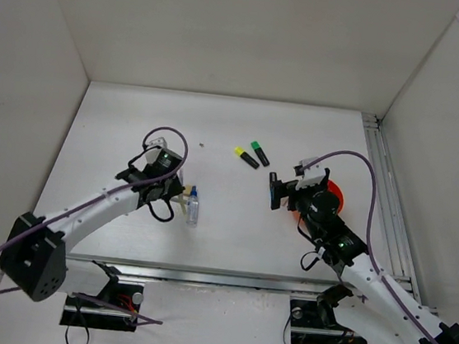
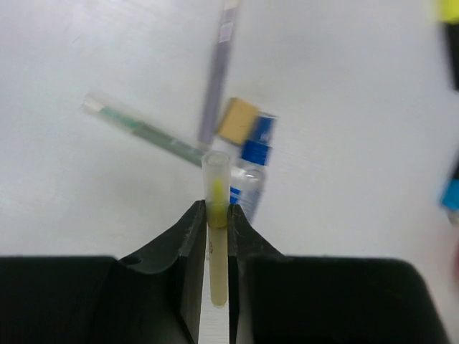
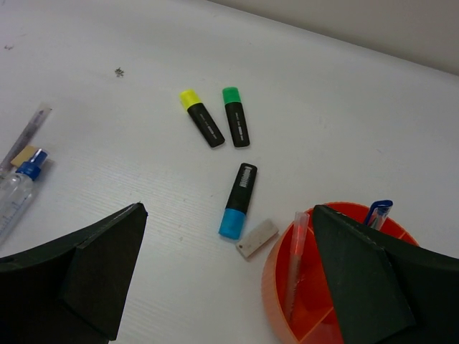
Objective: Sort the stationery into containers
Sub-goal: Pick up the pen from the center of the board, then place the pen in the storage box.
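Pot: red pen and blue pen in. Unsorted on table: yellow highlighter, green highlighter, blue-cap highlighter, eraser, clear tube. L gripper clamps pale pen nr tube. R gripper wide, empty, by pot. Est. most remains.

Robot lab test cell, white bench boxed by plain white walls, left arm and right arm bolted on, purple cables.
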Tool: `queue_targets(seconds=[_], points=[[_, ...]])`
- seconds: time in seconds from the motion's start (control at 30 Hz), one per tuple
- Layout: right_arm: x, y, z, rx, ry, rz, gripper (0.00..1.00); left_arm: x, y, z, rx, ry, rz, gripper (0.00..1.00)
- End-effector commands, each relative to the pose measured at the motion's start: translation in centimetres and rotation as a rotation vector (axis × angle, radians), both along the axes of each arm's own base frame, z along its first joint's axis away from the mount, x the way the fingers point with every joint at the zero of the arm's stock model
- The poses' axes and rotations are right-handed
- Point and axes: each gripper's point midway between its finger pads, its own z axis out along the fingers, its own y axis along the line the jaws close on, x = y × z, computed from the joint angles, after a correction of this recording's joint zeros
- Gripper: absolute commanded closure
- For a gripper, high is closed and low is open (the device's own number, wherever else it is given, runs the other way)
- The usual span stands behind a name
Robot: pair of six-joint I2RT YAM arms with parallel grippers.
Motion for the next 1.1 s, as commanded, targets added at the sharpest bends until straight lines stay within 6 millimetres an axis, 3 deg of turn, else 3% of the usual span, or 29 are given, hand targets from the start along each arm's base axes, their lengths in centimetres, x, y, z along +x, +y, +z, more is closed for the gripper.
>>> queue_targets(seconds=[0.0,0.1,0.27,0.4,0.5,0.67,0.8,1.07], points=[[-0.1,2.4,4.1,0.148,-0.057,0.085,0.02,1.7,-2.9,6.9,-0.015,-0.360,-0.350,1.00],[-0.9,4.7,5.3,0.254,-0.058,0.194,0.02,0.2,-6.1,10.0,-0.112,-0.531,-0.587,1.00],[-1.8,8.0,7.0,0.396,-0.043,0.342,0.02,-2.4,-9.2,12.5,-0.052,-0.656,-0.910,1.00],[-2.4,10.7,7.6,0.489,0.022,0.454,0.02,-5.2,-12.0,12.9,-0.097,-0.695,-1.159,1.00],[-2.5,12.2,7.6,0.542,0.096,0.508,0.02,-5.7,-13.0,13.5,-0.095,-0.729,-1.244,1.00],[-3.3,14.4,6.7,0.608,0.239,0.591,0.04,-5.5,-13.4,13.9,-0.055,-0.742,-1.258,1.00],[-2.9,15.7,4.3,0.646,0.366,0.562,0.09,-5.2,-13.8,14.1,-0.035,-0.747,-1.249,1.00],[-2.2,17.8,3.0,0.647,0.417,0.527,0.24,-4.3,-14.4,14.0,-0.021,-0.720,-1.232,1.00]])
